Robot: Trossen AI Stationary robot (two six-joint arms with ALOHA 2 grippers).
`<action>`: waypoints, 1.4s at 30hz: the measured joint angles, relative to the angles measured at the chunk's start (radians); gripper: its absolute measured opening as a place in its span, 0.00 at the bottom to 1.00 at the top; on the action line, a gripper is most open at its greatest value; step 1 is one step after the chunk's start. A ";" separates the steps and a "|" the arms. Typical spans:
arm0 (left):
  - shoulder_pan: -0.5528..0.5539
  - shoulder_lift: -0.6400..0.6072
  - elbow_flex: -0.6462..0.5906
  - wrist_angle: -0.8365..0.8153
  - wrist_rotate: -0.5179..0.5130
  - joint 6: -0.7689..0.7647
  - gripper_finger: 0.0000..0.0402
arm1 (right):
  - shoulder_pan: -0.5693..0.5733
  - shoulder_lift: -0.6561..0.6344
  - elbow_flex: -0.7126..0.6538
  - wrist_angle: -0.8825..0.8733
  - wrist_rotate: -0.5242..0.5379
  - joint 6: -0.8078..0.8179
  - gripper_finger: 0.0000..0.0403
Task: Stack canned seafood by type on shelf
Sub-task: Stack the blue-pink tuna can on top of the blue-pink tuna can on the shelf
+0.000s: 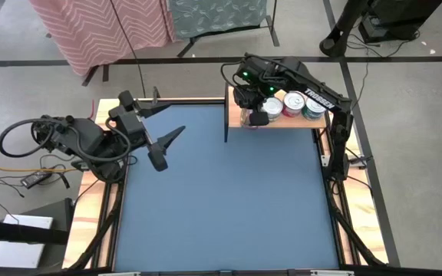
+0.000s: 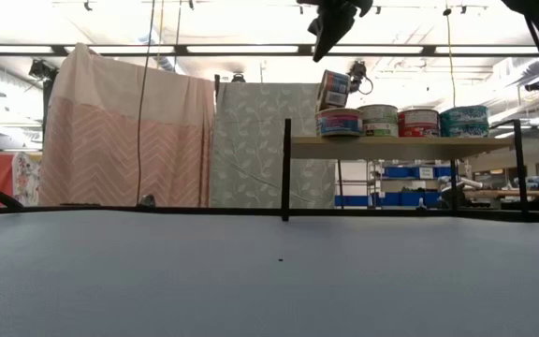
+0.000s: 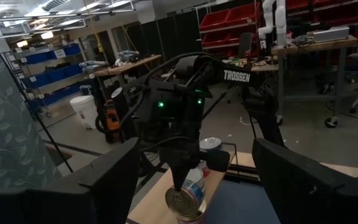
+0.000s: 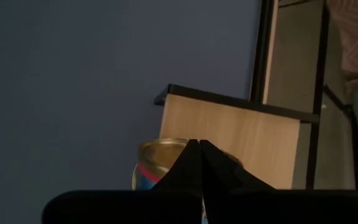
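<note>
With the blue table bare and the short round tins (image 2: 402,121) lined up on the light-wood shelf (image 2: 400,142), the right gripper (image 1: 249,117) hovered empty, fingers together, over a tilted end tin (image 2: 333,91) probably needing straightening, while the open left gripper (image 1: 163,129) waited apart.

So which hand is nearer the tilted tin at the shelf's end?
The right hand. It hangs shut just above the tilted tin at the end of the shelf. The left hand is open, off beside the shelf over the blue table.
</note>
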 joint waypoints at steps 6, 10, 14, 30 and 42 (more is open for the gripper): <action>0.000 0.002 0.000 0.010 -0.003 0.000 0.78 | 0.003 0.002 0.000 0.007 -0.039 0.002 0.01; 0.000 0.002 0.000 0.025 -0.004 -0.001 0.78 | 0.007 0.002 -0.003 -0.020 -0.066 0.003 0.01; 0.000 0.002 0.000 0.033 -0.004 -0.001 0.78 | 0.012 0.003 -0.015 -0.035 -0.066 0.001 0.01; 0.000 0.003 0.000 0.041 -0.003 0.000 0.78 | -0.013 0.003 -0.019 -0.061 -0.015 0.000 0.01; 0.000 0.003 0.000 0.040 -0.003 0.001 0.78 | -0.051 0.003 -0.019 -0.061 0.000 0.005 0.01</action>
